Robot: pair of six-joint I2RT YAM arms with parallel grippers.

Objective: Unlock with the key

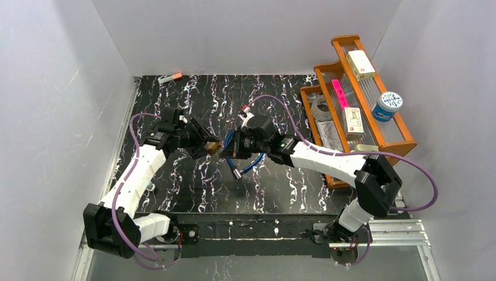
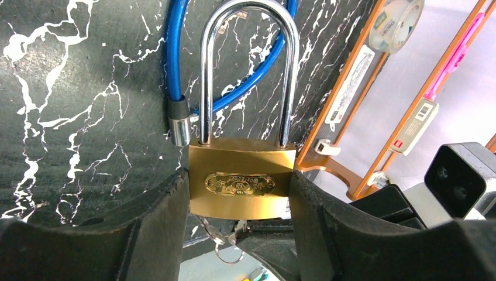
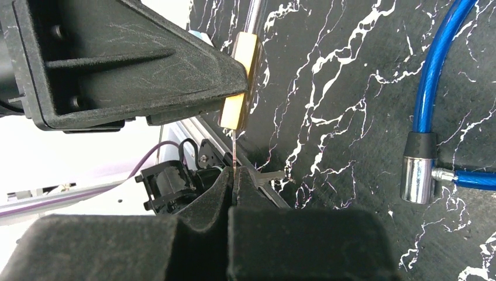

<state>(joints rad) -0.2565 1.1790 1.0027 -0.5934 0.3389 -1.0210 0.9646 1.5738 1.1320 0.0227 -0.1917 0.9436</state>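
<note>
My left gripper (image 2: 240, 196) is shut on a brass padlock (image 2: 241, 182), gripping its body by both sides, above the black marbled table. The padlock's steel shackle (image 2: 248, 64) is down in the body, and a blue cable (image 2: 175, 52) lies on the table below it. In the top view the padlock (image 1: 212, 147) sits between the two grippers. My right gripper (image 3: 234, 175) is shut on a thin key (image 3: 233, 153) seen edge-on, its blade reaching up to the underside of the padlock (image 3: 240, 79). In the left wrist view the key and its ring (image 2: 231, 243) show just below the lock.
The blue cable lock (image 1: 243, 164) lies on the table under my right arm, its metal end (image 3: 419, 170) to the front. An orange rack (image 1: 365, 99) with tape, boxes and a tub stands at the right. A marker (image 1: 170, 76) lies at the back left.
</note>
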